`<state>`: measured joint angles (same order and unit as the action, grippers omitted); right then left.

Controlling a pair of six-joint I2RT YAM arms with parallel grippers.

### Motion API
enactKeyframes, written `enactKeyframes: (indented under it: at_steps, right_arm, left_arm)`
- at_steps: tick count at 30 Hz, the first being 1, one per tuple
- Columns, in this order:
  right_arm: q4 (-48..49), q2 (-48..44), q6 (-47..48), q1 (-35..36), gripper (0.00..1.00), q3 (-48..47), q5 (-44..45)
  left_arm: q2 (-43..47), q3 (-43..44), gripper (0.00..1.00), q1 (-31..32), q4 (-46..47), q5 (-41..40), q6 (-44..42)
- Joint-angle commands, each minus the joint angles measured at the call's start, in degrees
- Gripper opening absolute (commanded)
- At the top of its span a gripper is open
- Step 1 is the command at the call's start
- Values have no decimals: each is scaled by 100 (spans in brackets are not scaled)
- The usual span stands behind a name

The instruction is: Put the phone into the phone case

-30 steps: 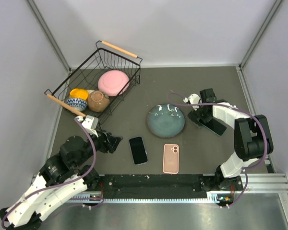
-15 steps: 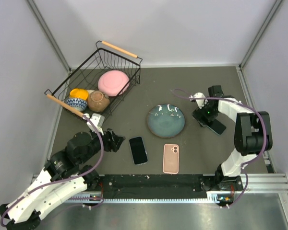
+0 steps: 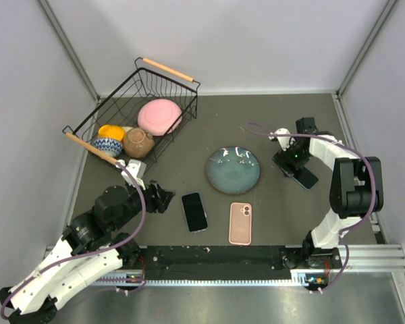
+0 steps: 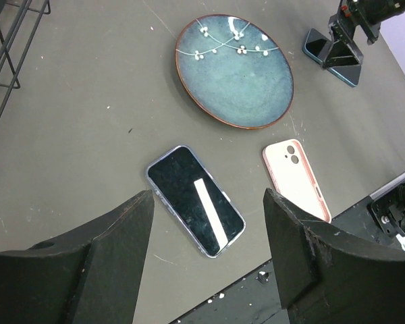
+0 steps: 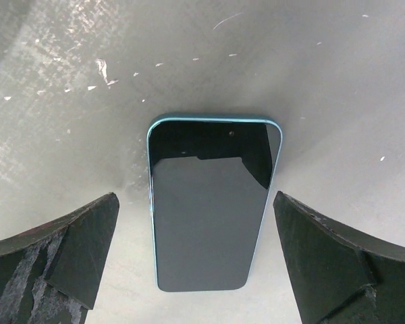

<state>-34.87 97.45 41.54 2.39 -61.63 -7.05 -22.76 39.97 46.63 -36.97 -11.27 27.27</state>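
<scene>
A black-screened phone with a pale rim (image 3: pixel 194 211) lies face up at the front middle of the table. A pink phone case (image 3: pixel 240 223) lies flat to its right, camera cutout at the far end. A second dark phone with a blue edge (image 3: pixel 304 177) lies at the right. My left gripper (image 3: pixel 163 197) is open and empty, just left of the black phone (image 4: pixel 192 199), above the table. The pink case (image 4: pixel 293 179) also shows in the left wrist view. My right gripper (image 3: pixel 293 162) is open over the blue-edged phone (image 5: pixel 206 209), one finger on each side.
A blue-green plate (image 3: pixel 233 170) sits mid-table between the phones. A black wire basket (image 3: pixel 101 111) at the back left holds a pink dish (image 3: pixel 159 116) and several bowls. Grey walls close in both sides. A black rail (image 3: pixel 216 260) runs along the near edge.
My right gripper has shifted to the right over the blue-edged phone. My left gripper has hardly moved. The phones and the case have not moved.
</scene>
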Motion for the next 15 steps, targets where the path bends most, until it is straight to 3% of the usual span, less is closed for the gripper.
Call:
enactKeyframes:
  at_steps: [1,8,15]
  right_arm:
    - [-406,-472,249,-169,99,-420,-410]
    - [-872,-253,504,-361,99,-552,-586]
    - [-618,-138,601,-433,99,-315,-394]
  left_arm:
    - [0,20,71,21,173,-121,-28]
    - [70,38,71,21,164,-183,-46]
    - [79,73,71,21,120,-280,-90]
